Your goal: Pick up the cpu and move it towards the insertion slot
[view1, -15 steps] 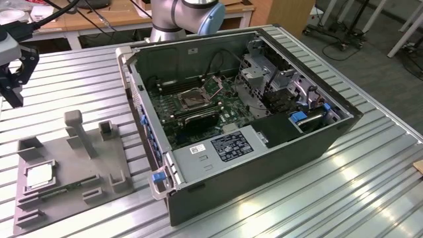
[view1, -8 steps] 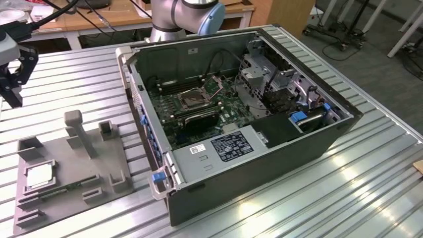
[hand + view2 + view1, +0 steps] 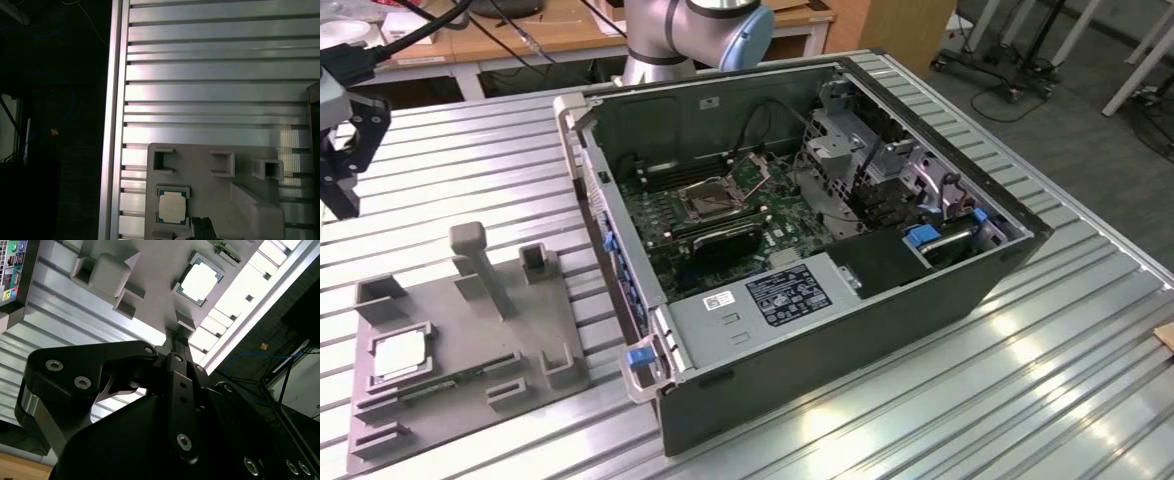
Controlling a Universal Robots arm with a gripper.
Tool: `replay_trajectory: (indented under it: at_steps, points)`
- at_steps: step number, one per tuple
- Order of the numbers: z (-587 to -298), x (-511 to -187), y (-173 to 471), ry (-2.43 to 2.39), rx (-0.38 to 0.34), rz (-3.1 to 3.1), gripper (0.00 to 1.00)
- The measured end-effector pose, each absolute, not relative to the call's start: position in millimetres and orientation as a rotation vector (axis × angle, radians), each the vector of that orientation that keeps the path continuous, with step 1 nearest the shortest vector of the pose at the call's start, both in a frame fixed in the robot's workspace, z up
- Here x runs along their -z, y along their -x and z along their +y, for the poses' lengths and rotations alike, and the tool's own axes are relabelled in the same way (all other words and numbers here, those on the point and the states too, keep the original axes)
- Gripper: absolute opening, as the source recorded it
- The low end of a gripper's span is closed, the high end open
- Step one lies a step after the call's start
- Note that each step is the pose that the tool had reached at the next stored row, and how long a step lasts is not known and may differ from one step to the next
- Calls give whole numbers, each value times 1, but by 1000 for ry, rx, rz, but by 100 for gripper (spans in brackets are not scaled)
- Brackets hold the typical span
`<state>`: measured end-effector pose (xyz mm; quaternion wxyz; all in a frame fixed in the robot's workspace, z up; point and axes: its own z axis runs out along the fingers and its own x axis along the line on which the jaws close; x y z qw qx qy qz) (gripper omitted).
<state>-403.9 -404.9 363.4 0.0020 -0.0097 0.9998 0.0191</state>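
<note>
The small, flat, square, silvery-topped cpu lies in a pocket of the grey plastic tray near the table edge. It is likely light, stiff and fragile, best held by opposite side edges. The black gripper hangs nearby, carrying nothing; whether it is released or clenched cannot be told.

open computer case stood on slatted desk | grey tray lay beside it | green memory stick sat in tray
</note>
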Motion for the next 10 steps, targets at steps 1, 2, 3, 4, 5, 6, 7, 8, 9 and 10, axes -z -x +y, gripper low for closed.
replay_trajectory:
  at_steps: [1,2,3,4,5,6,7,8,9,10]
  points:
    - [-405,-363,404,30,-60,3137,10]
    - [-405,-363,404,30,-60,3137,10]
    - [-405,-363,404,30,-60,3137,10]
    - [-405,-363,404,30,-60,3137,10]
    - [-405,-362,404,30,-60,3137,10]
    - [-405,-362,404,30,-60,3137,10]
    - [-405,-361,404,30,-60,3137,10]
    - [-405,-361,404,30,-60,3137,10]
    - [-405,-361,404,30,-60,3137,10]
    - [-405,-361,404,30,-60,3137,10]
